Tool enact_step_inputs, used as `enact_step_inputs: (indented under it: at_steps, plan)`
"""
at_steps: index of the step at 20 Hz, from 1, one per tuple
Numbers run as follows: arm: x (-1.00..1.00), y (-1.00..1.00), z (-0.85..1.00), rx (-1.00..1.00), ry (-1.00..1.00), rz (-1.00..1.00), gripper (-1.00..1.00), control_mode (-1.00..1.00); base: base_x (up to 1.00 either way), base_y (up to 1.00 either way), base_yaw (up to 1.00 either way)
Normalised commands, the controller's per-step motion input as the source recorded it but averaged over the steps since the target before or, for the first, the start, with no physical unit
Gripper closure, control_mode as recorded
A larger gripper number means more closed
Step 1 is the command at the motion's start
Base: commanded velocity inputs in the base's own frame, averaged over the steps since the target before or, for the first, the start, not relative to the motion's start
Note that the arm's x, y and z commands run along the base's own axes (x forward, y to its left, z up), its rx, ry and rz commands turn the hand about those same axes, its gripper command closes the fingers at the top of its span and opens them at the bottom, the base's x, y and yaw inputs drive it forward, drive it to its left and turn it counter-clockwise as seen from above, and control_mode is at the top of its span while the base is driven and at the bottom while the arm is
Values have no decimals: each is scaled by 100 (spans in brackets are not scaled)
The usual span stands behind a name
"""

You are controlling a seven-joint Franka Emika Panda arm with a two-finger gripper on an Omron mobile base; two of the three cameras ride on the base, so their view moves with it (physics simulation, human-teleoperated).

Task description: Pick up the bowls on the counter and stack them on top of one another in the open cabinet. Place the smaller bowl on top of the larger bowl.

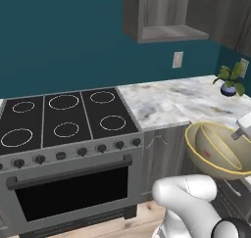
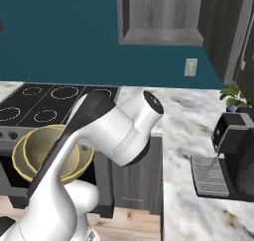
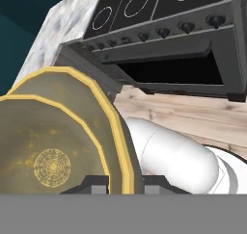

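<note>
Below the edge of the marble desk [image 1: 166, 102], beside the stove [image 1: 68, 149]: larger bowl [image 1: 218, 149], round, olive-yellow with paler faceted rim, tilted a little in the air with its mouth facing up, smaller bowl [image 1: 221, 145] of like make nested inside it. Hand [image 3: 124, 184] clamped on the wall of the larger bowl, one finger on each side. Open cabinet [image 1: 166, 14], grey wood grain, high on the teal wall; potted plant [image 1: 230, 80] at the far end of the desk.
</note>
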Motion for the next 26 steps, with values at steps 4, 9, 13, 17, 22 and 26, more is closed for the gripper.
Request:
enact_step_inputs:
  at_steps: [4,9,13,17,22,26]
  plan:
    - [0,0,0,0,0,0,100,100,51,31,0]
    - [0,0,0,0,0,0,100,100,74,38,0]
    - [0,0,0,0,0,0,100,100,68,26,0]
    - [0,0,0,0,0,0,100,100,59,15,2]
    - [0,0,0,0,0,0,100,100,14,4,0]
    - [0,0,0,0,0,0,100,100,41,-21,2]
